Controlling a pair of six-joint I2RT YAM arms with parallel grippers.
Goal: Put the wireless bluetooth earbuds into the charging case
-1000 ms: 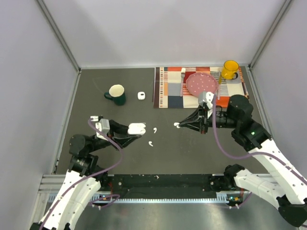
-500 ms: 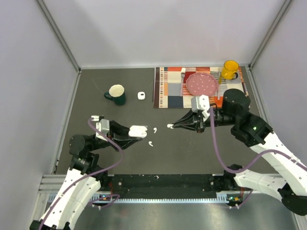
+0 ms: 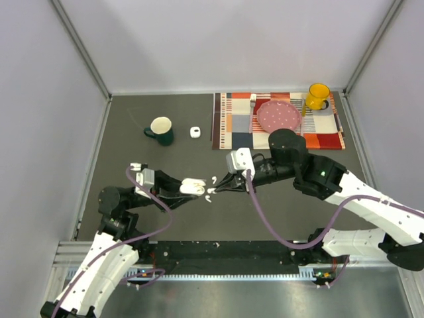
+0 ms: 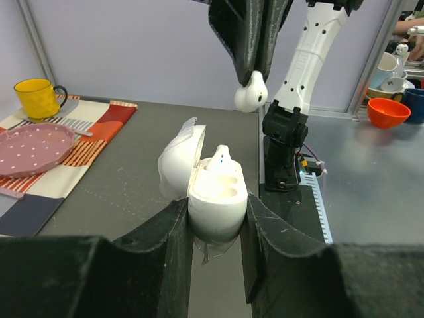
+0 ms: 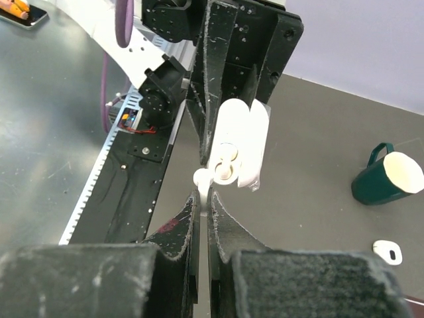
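Note:
My left gripper (image 3: 193,187) is shut on the open white charging case (image 4: 215,192), lid (image 4: 179,158) swung back to the left. A white bud tip with a blue dot (image 4: 220,155) stands in the case's far socket. My right gripper (image 3: 216,189) is shut on the stem of a white earbud (image 5: 204,177) and holds it just above and beside the case (image 5: 238,142); this earbud also shows in the left wrist view (image 4: 252,93). Two more earbuds lie on the dark table, one (image 3: 214,179) behind the gripper tips and one (image 3: 209,198) in front.
A green mug (image 3: 161,130) and a small white case (image 3: 195,132) stand at the back left. A striped placemat (image 3: 232,126) at the back right bears a pink plate (image 3: 278,116) and a yellow mug (image 3: 318,96).
My right arm has swung left across the table with the earbud, from beside the placemat to the held case. My left gripper has shifted slightly toward the front with the case.

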